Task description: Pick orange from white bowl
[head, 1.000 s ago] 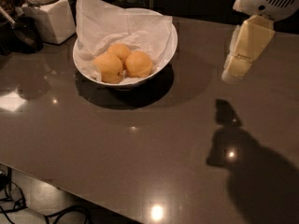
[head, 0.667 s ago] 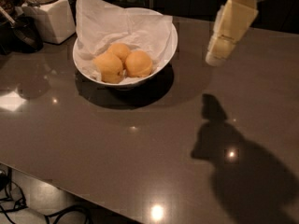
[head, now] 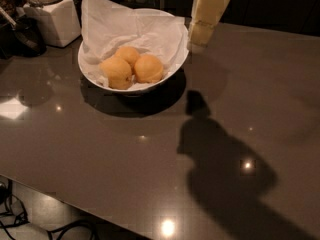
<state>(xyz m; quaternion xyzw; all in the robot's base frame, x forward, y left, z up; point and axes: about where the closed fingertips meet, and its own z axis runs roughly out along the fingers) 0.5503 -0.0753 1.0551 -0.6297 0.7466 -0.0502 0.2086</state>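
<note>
The white bowl, lined with crumpled white paper, stands on the dark table at the upper left. Three round fruits lie in it. The orange is the deeper-coloured one on the right; two paler fruits sit left and behind it. My gripper, cream-coloured, hangs from the top edge just right of the bowl's rim, above the table and apart from the fruit. Its upper part is cut off by the frame.
A white square-based jar stands at the far left behind the bowl, next to a dark object. The table's front edge runs diagonally at the lower left, with cables on the floor below. My arm's shadow falls on the table's right half.
My gripper has moved left across the table, from the right side to just beside the bowl's right rim. Its shadow has moved left with it. The fruits have not moved.
</note>
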